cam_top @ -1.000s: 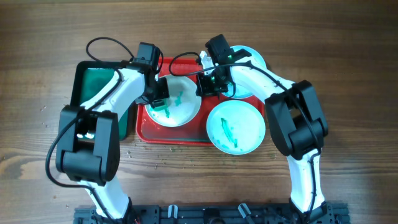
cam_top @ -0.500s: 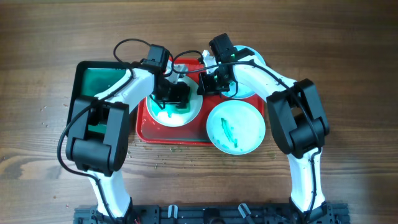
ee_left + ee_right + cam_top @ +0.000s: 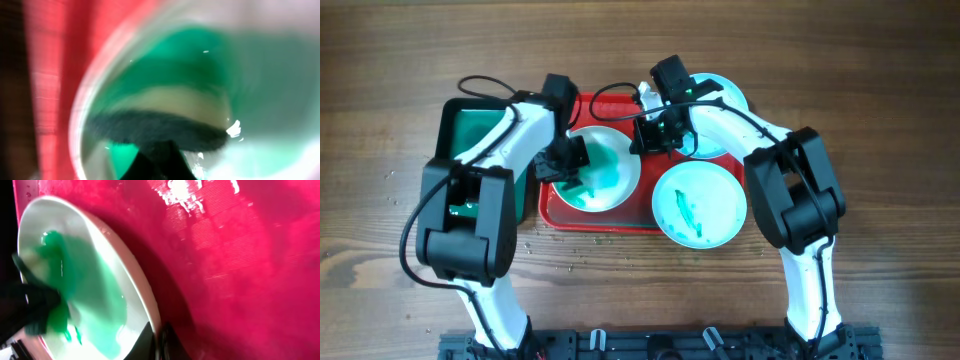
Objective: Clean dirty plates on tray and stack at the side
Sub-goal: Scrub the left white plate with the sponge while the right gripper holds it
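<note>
Soft, even light overhead; heavy blur across the left wrist view; white glare on the tray.

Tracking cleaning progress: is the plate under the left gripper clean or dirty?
Dirty: green film covers much of the plate on the red tray, in overhead and right wrist views.

- I see the tray mid-table, with a side tray just beside its left edge.
- First plate lies in the tray, on its left half.
- Second plate sits at the tray's right front corner, overlapping the rim.
- Third plate lies behind the second, by the tray's right rear corner.
</note>
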Controlling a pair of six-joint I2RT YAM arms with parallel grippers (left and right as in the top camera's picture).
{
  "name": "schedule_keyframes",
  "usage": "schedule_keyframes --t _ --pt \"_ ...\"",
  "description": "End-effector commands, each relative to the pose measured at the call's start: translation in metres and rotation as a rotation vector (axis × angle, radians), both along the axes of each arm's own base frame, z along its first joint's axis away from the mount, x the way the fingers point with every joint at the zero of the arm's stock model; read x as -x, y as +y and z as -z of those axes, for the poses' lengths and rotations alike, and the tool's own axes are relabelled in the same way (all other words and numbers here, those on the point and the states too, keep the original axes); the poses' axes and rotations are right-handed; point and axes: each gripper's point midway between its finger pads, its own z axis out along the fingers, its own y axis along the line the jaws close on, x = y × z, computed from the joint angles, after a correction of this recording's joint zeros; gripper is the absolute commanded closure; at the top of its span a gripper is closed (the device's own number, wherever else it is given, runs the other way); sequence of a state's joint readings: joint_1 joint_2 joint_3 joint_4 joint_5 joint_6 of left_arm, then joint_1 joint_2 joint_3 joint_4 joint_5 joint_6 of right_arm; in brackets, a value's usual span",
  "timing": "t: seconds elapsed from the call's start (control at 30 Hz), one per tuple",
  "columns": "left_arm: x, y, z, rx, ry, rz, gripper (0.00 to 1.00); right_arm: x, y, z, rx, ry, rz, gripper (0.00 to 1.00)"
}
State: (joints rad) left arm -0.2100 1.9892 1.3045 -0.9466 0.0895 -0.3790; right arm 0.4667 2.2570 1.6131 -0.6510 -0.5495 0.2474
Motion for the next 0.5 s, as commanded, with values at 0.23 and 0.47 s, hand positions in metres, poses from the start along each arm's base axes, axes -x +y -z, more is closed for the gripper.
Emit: schedule_keyframes --t 0.23,0.47 --pt "0.034 0.013 0.032 -0.271 0.076 -0.222 0.96 -0.006 0.000 0.001 -0.012 0.008 0.021 0.96" --pt "0.031 -0.060 0.036 -0.235 -0.061 -0.207 0.96 -0.007 0.001 0.001 -0.014 0.003 0.023 0.96"
